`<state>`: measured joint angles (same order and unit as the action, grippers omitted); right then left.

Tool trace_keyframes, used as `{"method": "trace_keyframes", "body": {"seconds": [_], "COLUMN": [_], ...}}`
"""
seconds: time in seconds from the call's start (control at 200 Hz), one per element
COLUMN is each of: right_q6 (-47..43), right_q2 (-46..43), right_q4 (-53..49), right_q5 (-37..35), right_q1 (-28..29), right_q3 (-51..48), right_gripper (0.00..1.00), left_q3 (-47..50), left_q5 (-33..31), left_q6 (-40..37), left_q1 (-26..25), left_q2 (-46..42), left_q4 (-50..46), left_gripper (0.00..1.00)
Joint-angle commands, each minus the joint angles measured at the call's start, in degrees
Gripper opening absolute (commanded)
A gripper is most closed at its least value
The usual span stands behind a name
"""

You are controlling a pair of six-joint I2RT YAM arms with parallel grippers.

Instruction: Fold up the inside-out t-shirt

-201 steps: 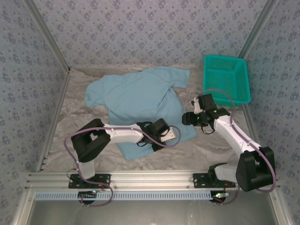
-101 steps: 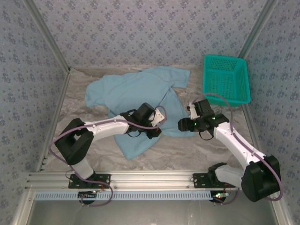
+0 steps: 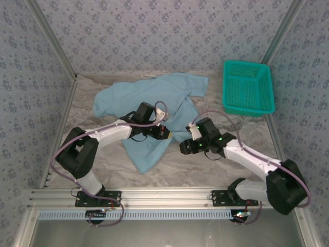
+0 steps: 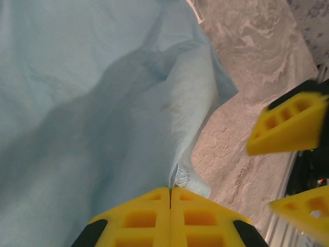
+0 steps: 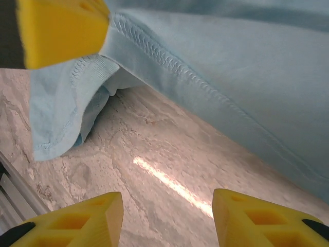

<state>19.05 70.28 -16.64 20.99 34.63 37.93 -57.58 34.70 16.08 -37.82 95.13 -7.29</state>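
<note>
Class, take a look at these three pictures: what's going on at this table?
Two robot arms are working on a light blue t-shirt lying rumpled on the table, not yet folded. The left gripper is shut on the shirt's edge. The right gripper is open, holding nothing, over bare table beside the shirt. A teal basket stands apart at far right.

Basket [image 3: 248, 87]: teal plastic mesh, rectangular, set at the far right of the table, close against the right wall.
Tabletop [image 3: 205, 170]: grey-white marbled surface; a bright streak of reflected light is seen on it in the right wrist view.
Walls [image 3: 154, 36]: covered in pale blue-grey paper printed with small floral motifs; seen at left, far and right.
Corner posts [image 3: 51, 38]: bare metal, slanted up from the far corners.
Rail [image 3: 164, 198]: ribbed aluminium, laid across the near edge.
</note>
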Motion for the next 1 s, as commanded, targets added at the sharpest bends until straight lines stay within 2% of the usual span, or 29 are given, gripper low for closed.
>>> {"method": "trace_keyframes", "body": {"seconds": [0.0, 0.18, 0.24, 0.3, 0.43, 0.54, 0.725, 0.839, 0.994], "right_q6": [5.1, 9.7, 9.5, 9.1, 9.3, 9.4, 8.5, 8.5, 8.4], "right_q2": [5.4, 13.4, 13.7, 13.3, 14.2, 16.8, 18.8, 17.8, 15.8], "right_q4": [10.4, 18.8, 20.5, 22.8, 26.8, 27.6, 26.1, 25.6, 24.9], "right_q5": [-0.5, -5.9, -7.9, -9.4, -11.8, -11.5, -10.3, -9.1, -8.5], "right_q1": [1.3, 1.4, 0.4, -0.9, -2.2, -2.9, -4.0, -5.0, -6.3], "right_q3": [-0.8, -1.9, -1.8, -1.8, -0.9, 1.2, 2.9, 2.3, 1.0], "right_gripper": [0.49, 0.46, 0.42, 0.37, 0.27, 0.23, 0.23, 0.23, 0.23], "left_q3": [-0.3, -0.2, -0.5, -0.9, -0.7, 2.2, 4.9, 1.8, -4.0], "left_q5": [4.4, 1.6, -2.4, -7.8, -18.3, -27.0, -32.6, -40.1, -47.4], "left_q6": [3.6, 3.6, 2.9, 1.8, 0.2, -2.5, -8.0, -12.5, -14.0], "left_q1": [0.8, 1.3, 1.4, 1.3, 0.7, -2.4, -9.9, -13.6, -15.0], "left_q2": [0.5, 2.2, 2.6, 2.7, 1.0, -3.2, -6.9, -2.4, 5.6], "left_q4": [1.1, -0.2, -1.8, -3.5, -5.1, -4.0, -5.1, -10.4, -12.8], "left_gripper": [0.00, 0.00, 0.05, 0.07, 0.31, 0.47, 0.64, 0.70, 0.71]}}
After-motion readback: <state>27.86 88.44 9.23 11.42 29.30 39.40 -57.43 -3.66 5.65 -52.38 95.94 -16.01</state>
